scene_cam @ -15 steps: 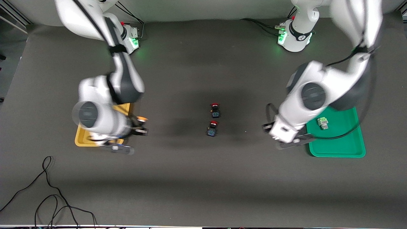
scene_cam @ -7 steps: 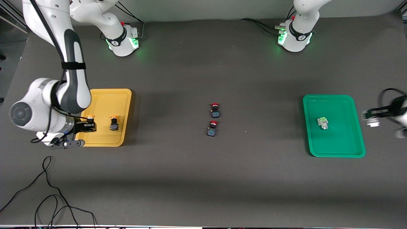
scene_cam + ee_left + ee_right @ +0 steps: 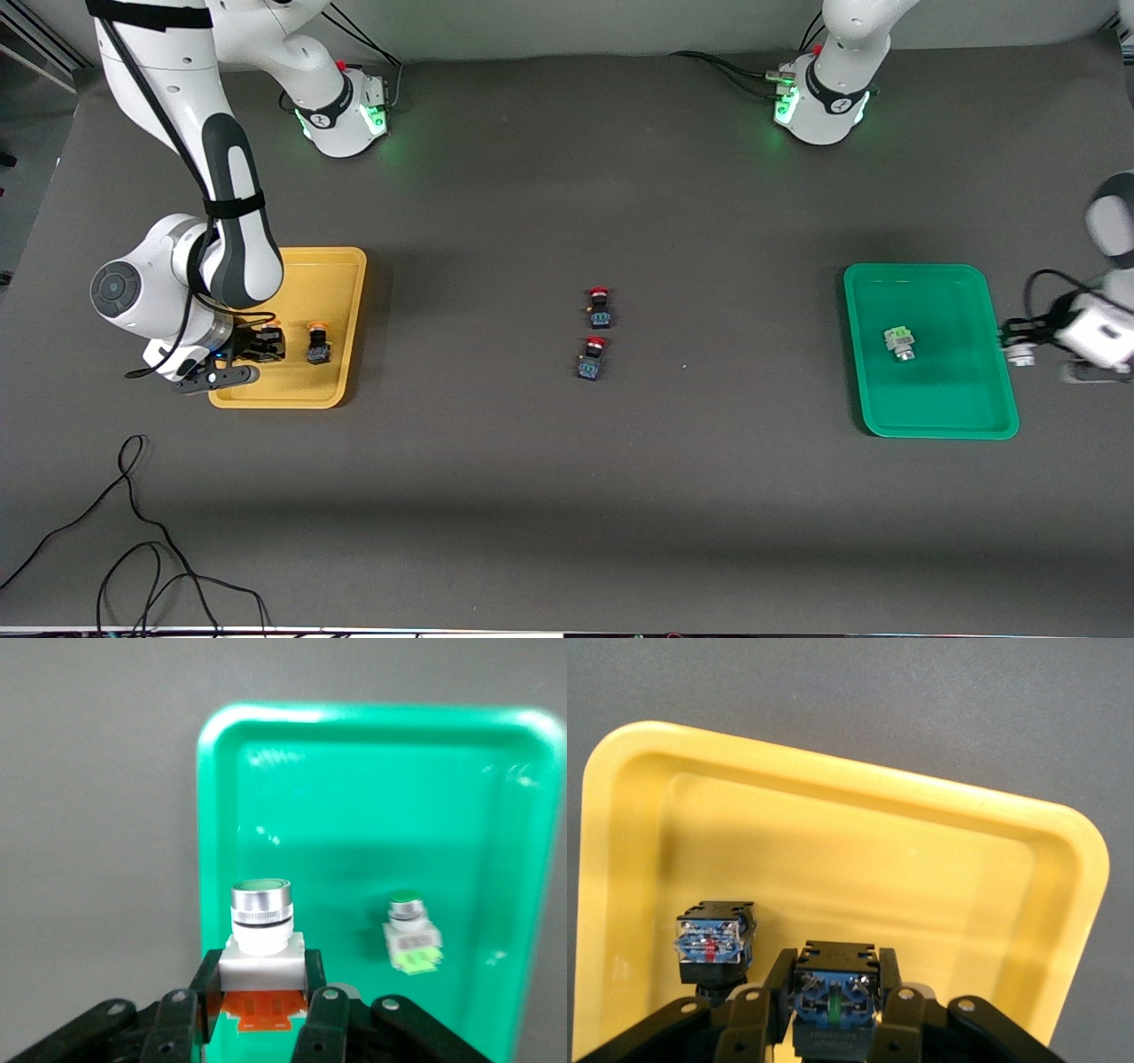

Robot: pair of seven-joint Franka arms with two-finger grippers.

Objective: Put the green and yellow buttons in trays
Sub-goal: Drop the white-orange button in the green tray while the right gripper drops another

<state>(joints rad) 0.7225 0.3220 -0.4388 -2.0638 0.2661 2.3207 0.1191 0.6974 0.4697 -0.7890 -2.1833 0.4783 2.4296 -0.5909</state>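
The right hand (image 3: 257,347), at frame left, gripped a yellow-capped button (image 3: 833,999) over the yellow tray (image 3: 341,266) (another button (image 3: 318,343) lay inside). The left hand (image 3: 1019,341), at the right edge beside the green tray (image 3: 921,275), clamped a silver-bodied button (image 3: 261,935).

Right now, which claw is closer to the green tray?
Left. The left claw, gripping a green button, is at the green tray's edge; the right claw is over the yellow tray.
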